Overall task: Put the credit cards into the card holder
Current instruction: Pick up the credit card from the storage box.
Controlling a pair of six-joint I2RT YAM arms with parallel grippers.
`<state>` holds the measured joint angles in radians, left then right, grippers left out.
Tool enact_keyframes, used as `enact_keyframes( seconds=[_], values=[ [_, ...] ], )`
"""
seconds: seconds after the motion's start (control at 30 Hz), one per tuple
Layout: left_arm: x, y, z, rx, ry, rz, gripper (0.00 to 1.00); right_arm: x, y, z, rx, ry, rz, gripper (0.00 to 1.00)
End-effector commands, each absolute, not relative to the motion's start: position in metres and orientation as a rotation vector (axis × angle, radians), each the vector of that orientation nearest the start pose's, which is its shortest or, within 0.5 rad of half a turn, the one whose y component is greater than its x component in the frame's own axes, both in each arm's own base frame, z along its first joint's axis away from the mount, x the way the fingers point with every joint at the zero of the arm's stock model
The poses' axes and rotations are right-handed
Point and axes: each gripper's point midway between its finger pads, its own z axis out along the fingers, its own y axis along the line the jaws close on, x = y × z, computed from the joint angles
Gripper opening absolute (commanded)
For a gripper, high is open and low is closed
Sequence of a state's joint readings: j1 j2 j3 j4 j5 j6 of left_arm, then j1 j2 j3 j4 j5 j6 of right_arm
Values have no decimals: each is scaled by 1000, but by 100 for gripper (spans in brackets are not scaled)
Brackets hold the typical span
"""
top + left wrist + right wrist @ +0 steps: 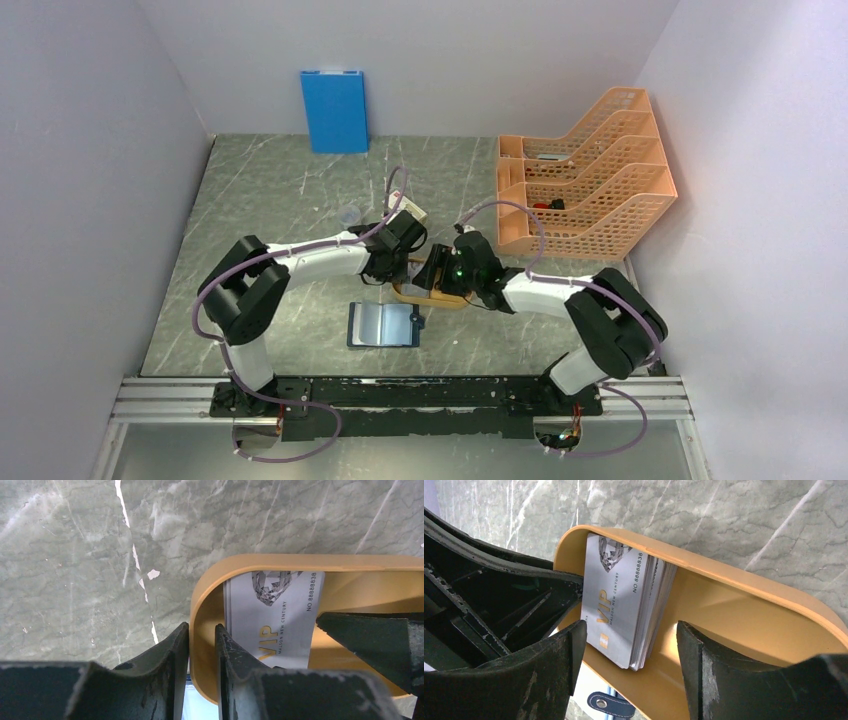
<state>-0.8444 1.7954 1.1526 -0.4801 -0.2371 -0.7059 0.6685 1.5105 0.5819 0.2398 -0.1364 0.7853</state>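
Note:
A stack of pale grey credit cards (616, 605) with gold "VIP" print lies at one end of an orange oval tray (744, 585). The same cards (270, 615) show in the left wrist view. My left gripper (201, 627) is part open around the tray's rim (250, 562), one finger outside the wall and one inside. Over the stack my right gripper (631, 627) stands open, a finger on each side and apart from the cards. The dark navy card holder (383, 325) lies open on the table just in front of the tray. Its snap tab (611, 703) peeks out below the tray.
A bright blue folder (334, 110) leans on the back wall. Orange mesh file racks (585, 175) stand at the back right. A cream box (412, 208) lies just behind the left wrist. Both grippers crowd together over the tray (430, 295).

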Motion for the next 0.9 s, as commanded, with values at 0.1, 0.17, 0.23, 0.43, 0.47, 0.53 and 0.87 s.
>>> enact_keyframes(
  seconds=[0.1,0.17,0.23,0.43,0.47,0.53,0.87],
  values=[
    [266,-299,27,150,2656,-305,30,256,268,29,72,2479,843,69],
    [265,-298,26,147,2660,-299,29,256,265,25,76,2490,823,69],
    [265,-297,26,140,2659,-293,29,255,263,22,76,2500,809,65],
    [263,-292,23,126,2666,-271,29,250,256,11,81,2537,767,41],
    [263,-290,22,123,2666,-263,29,249,255,10,87,2539,763,39],
    [263,-288,22,115,2663,-252,29,248,251,9,99,2537,759,36],
    [262,-277,17,76,2670,-185,27,247,237,14,131,2512,785,25]
  ],
)
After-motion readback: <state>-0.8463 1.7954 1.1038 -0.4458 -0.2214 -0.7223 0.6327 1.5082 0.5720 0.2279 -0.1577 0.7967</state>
